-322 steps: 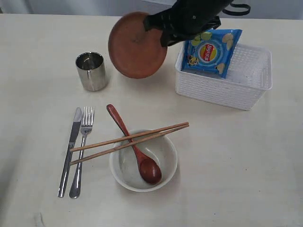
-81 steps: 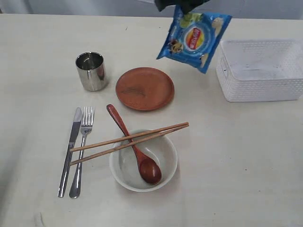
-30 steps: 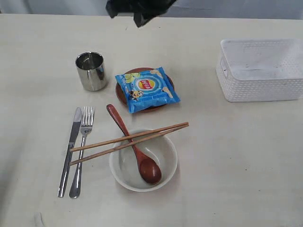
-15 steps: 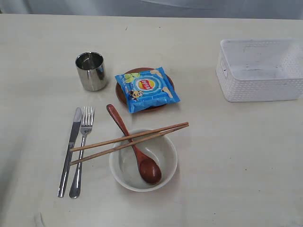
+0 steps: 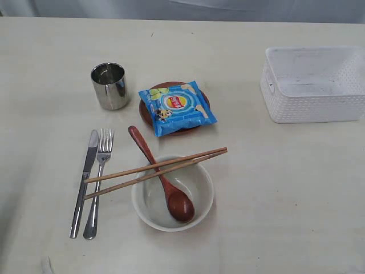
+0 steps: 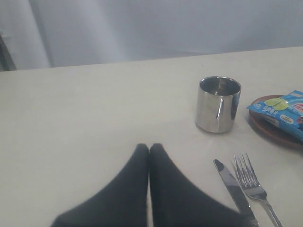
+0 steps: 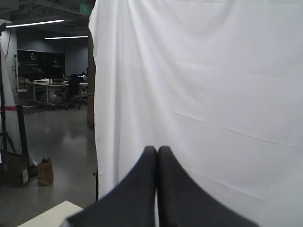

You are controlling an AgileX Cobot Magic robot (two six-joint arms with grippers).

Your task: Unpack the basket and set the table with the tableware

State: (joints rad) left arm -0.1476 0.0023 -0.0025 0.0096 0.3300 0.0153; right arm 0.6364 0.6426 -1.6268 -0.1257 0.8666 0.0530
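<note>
The white basket [image 5: 313, 85] stands with nothing in it at the right of the table [image 5: 285, 194]. A steel cup [image 5: 109, 85] is at the left, with knife [image 5: 84, 182] and fork [image 5: 98, 182] side by side in front of it. The white bowl [image 5: 199, 185] holds a wooden spoon [image 5: 162, 177], and chopsticks [image 5: 154, 170] lie across its rim. The brown plate [image 5: 145, 108] carries a blue snack packet [image 5: 177, 107]. Neither gripper shows in the exterior view. My left gripper [image 6: 149, 146] is shut, raised over the table, well short of the cup [image 6: 218, 104]. My right gripper [image 7: 157, 149] is shut, facing a white curtain.
In the left wrist view the knife [image 6: 234, 187] and fork [image 6: 253, 184] lie close to the gripper, with the packet [image 6: 281, 111] on the plate [image 6: 274, 132] beyond. A pale curtain [image 7: 213, 94] hangs behind the table.
The dark arm at the top of the exterior view a second ago has withdrawn out of sight. The packet, which hung in the air earlier, lies on the plate.
</note>
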